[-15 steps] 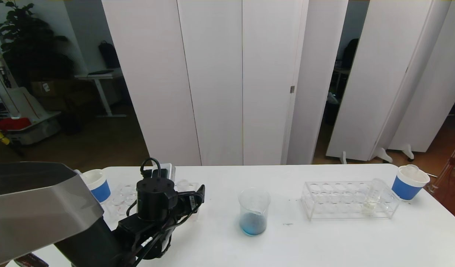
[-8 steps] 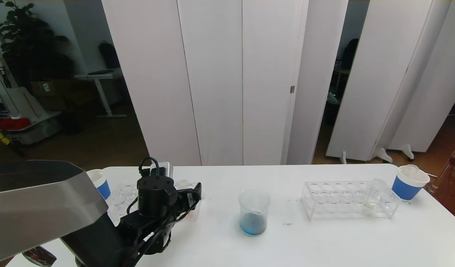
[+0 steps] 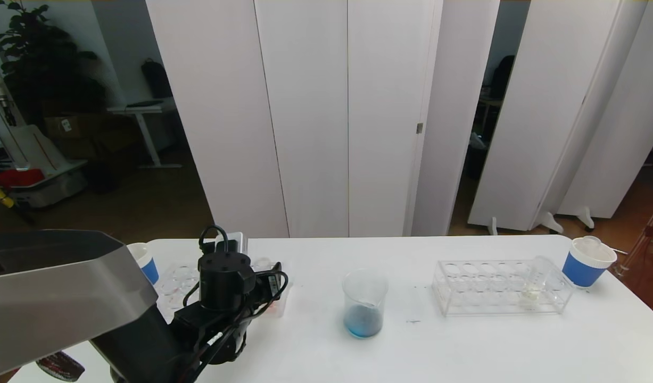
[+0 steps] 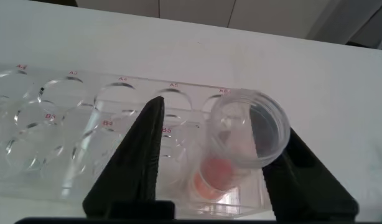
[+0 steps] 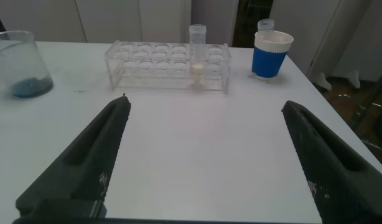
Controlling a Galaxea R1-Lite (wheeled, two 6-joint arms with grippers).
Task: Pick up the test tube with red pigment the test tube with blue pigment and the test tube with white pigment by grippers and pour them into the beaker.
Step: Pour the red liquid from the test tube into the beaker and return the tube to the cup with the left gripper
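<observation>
We've got the left gripper spread round the red tube in its rack; jaws not yet touching. Close gently mid-tube, lift straight up, then over to beaker.

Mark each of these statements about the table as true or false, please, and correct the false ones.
1. The beaker holds blue liquid. True.
2. The left gripper straddles a tube with red pigment. True.
3. The tube with white pigment lies flat on the table. False: it stands in the right rack.
4. The right gripper holds a paper cup. False: it is open and empty, away from the blue cup.
</observation>
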